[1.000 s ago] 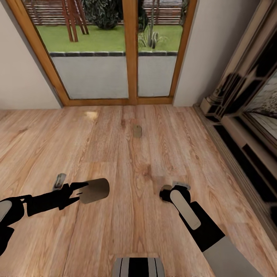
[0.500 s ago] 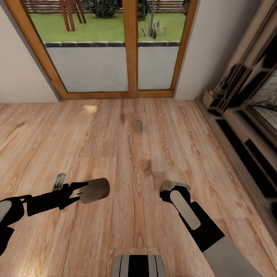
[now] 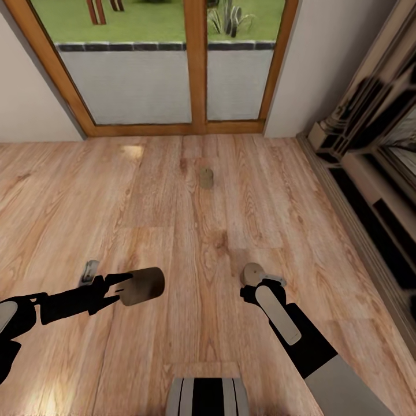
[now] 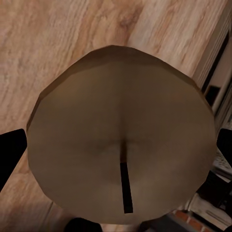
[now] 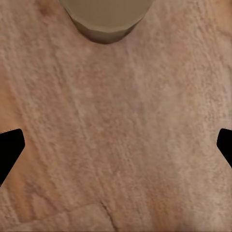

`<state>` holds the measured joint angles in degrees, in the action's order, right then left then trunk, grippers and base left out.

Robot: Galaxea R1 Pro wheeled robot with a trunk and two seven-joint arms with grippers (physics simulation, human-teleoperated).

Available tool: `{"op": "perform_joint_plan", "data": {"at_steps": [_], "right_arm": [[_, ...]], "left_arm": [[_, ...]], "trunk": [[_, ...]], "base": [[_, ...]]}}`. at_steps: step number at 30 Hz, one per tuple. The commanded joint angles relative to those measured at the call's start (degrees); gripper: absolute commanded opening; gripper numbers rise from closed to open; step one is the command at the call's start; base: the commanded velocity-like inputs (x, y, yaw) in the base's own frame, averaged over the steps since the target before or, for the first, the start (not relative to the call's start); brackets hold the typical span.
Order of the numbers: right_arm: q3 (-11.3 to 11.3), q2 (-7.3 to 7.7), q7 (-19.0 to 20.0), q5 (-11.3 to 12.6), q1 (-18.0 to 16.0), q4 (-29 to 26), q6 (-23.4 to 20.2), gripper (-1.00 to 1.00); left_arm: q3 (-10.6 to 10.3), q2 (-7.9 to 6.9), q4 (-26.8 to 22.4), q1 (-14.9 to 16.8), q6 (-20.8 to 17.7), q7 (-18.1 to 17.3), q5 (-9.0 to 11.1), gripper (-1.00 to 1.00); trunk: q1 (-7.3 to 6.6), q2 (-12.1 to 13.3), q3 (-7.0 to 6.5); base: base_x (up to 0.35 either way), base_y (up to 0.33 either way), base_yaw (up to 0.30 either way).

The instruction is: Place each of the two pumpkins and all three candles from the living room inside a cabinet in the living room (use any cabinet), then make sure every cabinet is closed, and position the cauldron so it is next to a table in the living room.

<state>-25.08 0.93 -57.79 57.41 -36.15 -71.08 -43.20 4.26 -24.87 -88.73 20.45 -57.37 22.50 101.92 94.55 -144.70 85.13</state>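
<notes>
Gathering candles: left fingers (image 3: pixel 118 287) clamped on one candle (image 3: pixel 143 286); right fingers (image 3: pixel 261 284) apart, to lower over second candle (image 3: pixel 252 273).

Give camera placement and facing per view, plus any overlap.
Head view: on the head, facing forward and down at the plank floor and glass door; both arms show.
Left wrist view: near the left pincer, facing the end of its held candle; dark fingertips at the edges.
Right wrist view: near the right pincer, facing down at the floor and a second candle.
Shared: both candles also show in the head view.
</notes>
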Motion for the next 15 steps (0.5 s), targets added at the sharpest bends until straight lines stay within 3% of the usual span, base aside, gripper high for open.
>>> {"op": "perform_joint_plan", "data": {"at_steps": [1, 15], "right_arm": [[-0.15, 0.05, -0.54, 0.43, -0.06, -0.05, -0.22, 1.0], [-0.15, 0.08, -0.56, 0.43, -0.06, -0.07, -0.22, 1.0]], "left_arm": [[0.08, 0.0, -0.04, 0.03, -0.11, 0.62, 0.74, -1.0], [0.14, 0.0, -0.04, 0.03, -0.11, 0.36, 0.74, -1.0]], "trunk": [[0.01, -0.03, 0.27], [0.32, -0.19, 2.93]], "base": [[0.0, 0.0, 0.0], [0.0, 0.0, 0.0]]}}
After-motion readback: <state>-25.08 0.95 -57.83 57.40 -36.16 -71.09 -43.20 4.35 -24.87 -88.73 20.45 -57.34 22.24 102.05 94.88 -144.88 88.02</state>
